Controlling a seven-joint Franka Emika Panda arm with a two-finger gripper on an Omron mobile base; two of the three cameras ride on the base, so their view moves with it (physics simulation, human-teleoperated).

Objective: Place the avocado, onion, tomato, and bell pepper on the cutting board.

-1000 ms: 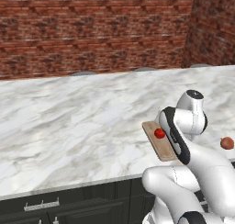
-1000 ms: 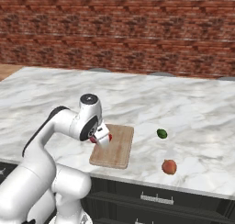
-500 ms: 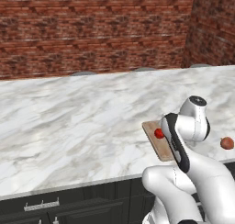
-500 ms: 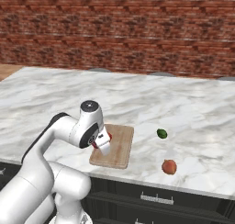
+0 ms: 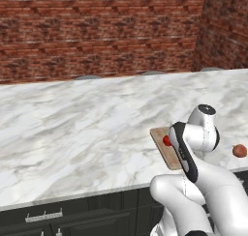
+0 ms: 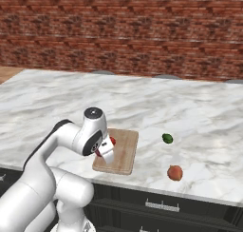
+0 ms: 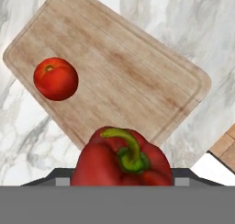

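Note:
In the hand view a red bell pepper [image 7: 121, 159] with a green stem sits right at my gripper, covering the fingertips, just off the near edge of the cutting board [image 7: 124, 76]. A tomato [image 7: 55, 78] lies on the board near one corner. From the right base view my gripper [image 6: 105, 151] hangs over the near left part of the board [image 6: 124, 152], shut on the pepper. On the marble to the right of the board are the dark green avocado [image 6: 167, 139] and the onion [image 6: 175, 172]. The left base view shows the tomato [image 5: 166, 140] and the onion [image 5: 239, 151].
The marble counter [image 6: 199, 112] runs wide to both sides, with a brick wall [image 6: 123, 31] behind it. The board lies close to the counter's front edge [image 6: 156, 184], above dark cabinet drawers [image 6: 161, 207].
The hand with the pepper has come down and toward the board's near side. The tomato, avocado and onion have stayed put.

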